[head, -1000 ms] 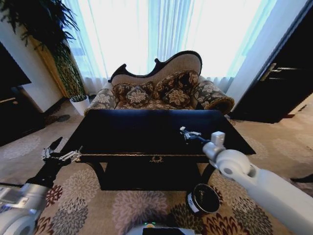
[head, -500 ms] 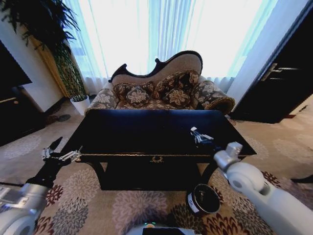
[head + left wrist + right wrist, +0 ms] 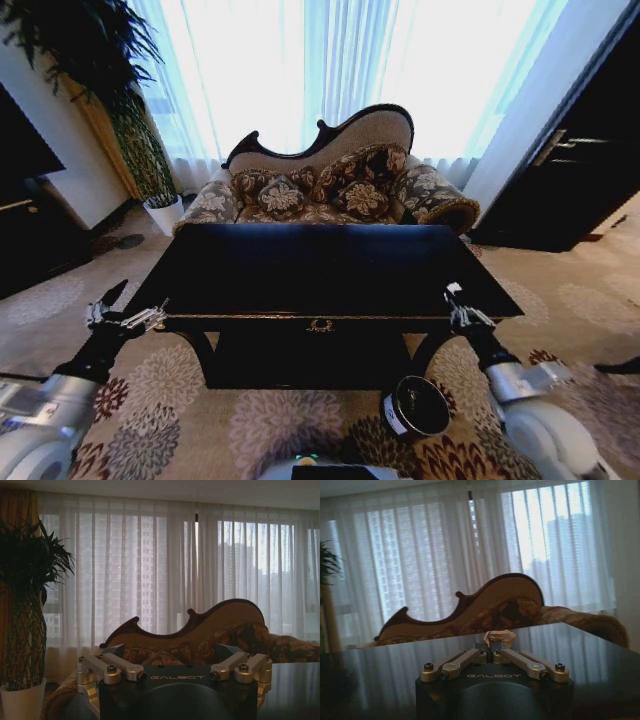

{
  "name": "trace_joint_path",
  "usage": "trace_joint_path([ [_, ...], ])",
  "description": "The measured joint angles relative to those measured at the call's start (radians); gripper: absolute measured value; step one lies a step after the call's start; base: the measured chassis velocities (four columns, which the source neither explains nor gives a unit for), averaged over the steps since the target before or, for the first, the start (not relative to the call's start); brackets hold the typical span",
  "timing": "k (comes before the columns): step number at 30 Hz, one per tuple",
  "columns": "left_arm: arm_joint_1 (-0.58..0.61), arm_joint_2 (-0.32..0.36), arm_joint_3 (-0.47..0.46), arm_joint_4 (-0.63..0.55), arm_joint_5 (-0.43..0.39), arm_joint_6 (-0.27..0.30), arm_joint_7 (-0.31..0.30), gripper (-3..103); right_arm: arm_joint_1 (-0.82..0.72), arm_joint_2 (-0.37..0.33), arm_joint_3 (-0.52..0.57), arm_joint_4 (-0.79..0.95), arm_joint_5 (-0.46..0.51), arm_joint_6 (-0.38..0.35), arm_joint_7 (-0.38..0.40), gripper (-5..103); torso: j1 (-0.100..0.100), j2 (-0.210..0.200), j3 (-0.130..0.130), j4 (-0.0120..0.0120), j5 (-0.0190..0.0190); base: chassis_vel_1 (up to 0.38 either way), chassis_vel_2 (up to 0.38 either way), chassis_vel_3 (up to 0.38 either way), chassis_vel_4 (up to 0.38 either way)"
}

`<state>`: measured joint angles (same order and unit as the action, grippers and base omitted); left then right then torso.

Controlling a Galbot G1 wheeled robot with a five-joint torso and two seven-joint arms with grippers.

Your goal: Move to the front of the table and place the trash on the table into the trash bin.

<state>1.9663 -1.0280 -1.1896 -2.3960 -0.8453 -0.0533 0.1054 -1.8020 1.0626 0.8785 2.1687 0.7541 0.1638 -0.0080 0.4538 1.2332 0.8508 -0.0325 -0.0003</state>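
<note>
**With a paper scrap pinched in the right claw: carry to the bin**

While the left claw [image 3: 125,318] hangs with its fingers spread wide and empty beside the left end of the counter [image 3: 300,265], the right claw [image 3: 462,317] sits at the counter's front right corner, above the carpet. The right wrist view shows its two fingers drawn together on a small crumpled white scrap [image 3: 499,637], held at the very tips. The trash bin [image 3: 416,404] stands on the floor in front of the counter, to the left of the right claw and nearer the robot, its mouth open upward. No further trash can be made out on the glossy black top in the head view. The sofa [image 3: 330,185] lies behind the counter.

Judged from these positions, the step in hand is the transfer of a grasped piece, with release not yet made. The next move calls for bringing the right claw inward and down until it stands over the bin's mouth, then parting the fingers; since the scrap is light and held at the tips, a release close above the rim would suit it.
</note>
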Motion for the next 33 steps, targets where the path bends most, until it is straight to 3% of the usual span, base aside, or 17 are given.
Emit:
trace_joint_path([
  [12,0.0,0.0,0.0,0.0,0.0,0.0,0.0,100,-0.034,0.118,-0.028,-0.195,-0.059,0.12,-0.016,1,0.0,0.0,0.0,0.0,0.0001,0.0,0.0,0.0,0.0],
  [26,0.0,0.0,0.0,0.0,0.0,0.0,0.0,100,0.068,0.132,-0.185,-0.511,-0.141,0.192,0.01,1,0.0,0.0,0.0,0.0001,0.0,0.0,0.0,0.0,0.0],
  [29,0.0,0.0,0.0,0.0,0.0,0.0,0.0,100,0.099,0.13,-0.231,-0.57,-0.157,0.19,0.028,1,0.0,0.0,0.0,0.0001,0.0005,0.0,0.0,0.0,0.0],
  [33,0.0,0.0,0.0,0.0,0.0,0.0,0.0,100,0.135,0.134,-0.278,-0.605,-0.125,0.135,0.05,1,0.0,0.0,0.0,0.0,0.0,0.0,0.0,0.0,0.0],
])
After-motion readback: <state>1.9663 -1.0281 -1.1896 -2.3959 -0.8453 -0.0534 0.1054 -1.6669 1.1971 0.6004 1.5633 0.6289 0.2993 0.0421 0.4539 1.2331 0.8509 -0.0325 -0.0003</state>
